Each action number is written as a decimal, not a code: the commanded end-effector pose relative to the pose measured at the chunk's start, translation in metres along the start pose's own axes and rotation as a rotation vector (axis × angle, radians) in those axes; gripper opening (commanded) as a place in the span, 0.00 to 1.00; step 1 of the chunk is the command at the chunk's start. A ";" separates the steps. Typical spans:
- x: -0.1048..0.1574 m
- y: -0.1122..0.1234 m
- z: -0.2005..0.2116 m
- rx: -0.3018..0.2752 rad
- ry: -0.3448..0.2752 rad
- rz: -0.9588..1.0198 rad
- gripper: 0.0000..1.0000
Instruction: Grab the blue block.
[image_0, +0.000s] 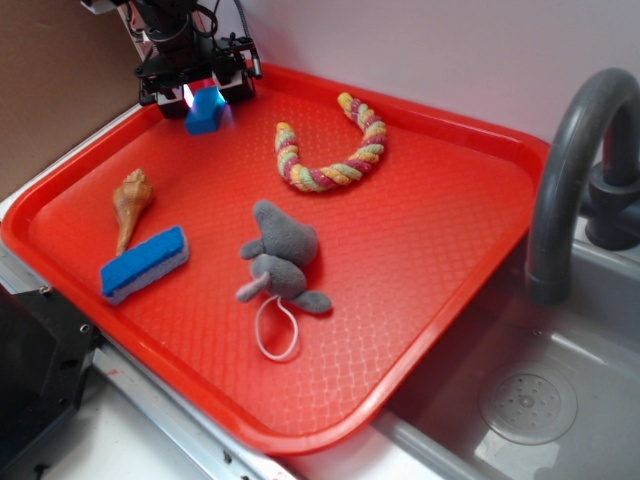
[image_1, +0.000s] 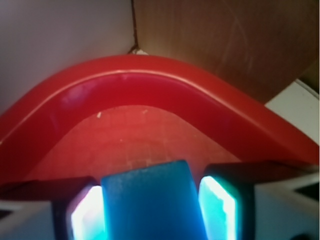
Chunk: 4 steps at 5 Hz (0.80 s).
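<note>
The blue block (image_0: 205, 113) is a small solid-blue chunk at the far left corner of the red tray (image_0: 430, 230). My gripper (image_0: 204, 98) is right over it, with a finger on each side. In the wrist view the blue block (image_1: 150, 202) fills the space between the two glowing pads (image_1: 217, 207). The pads press against its left and right faces, so the gripper is shut on it. I cannot tell whether the block's underside touches the tray. The tray's curved rim (image_1: 150, 80) lies just beyond the block.
On the tray lie a blue-topped sponge (image_0: 145, 263), a tan shell (image_0: 131, 197), a grey plush toy (image_0: 278, 263) with a white loop, and a coloured rope toy (image_0: 335, 150). A grey tap (image_0: 575, 170) and a sink (image_0: 520, 400) are at the right. A brown board and a wall stand behind the tray.
</note>
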<state>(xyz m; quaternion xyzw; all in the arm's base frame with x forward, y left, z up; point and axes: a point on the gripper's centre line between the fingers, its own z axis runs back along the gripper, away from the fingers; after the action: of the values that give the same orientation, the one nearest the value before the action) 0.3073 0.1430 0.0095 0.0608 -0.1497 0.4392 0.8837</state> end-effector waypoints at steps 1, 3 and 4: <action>0.000 0.009 0.018 0.044 0.032 0.061 0.00; 0.003 0.007 0.077 -0.040 0.125 0.050 0.00; -0.017 -0.007 0.119 -0.089 0.103 -0.029 0.00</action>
<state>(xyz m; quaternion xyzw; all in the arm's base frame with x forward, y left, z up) 0.2790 0.0923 0.1032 0.0018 -0.1002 0.4294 0.8975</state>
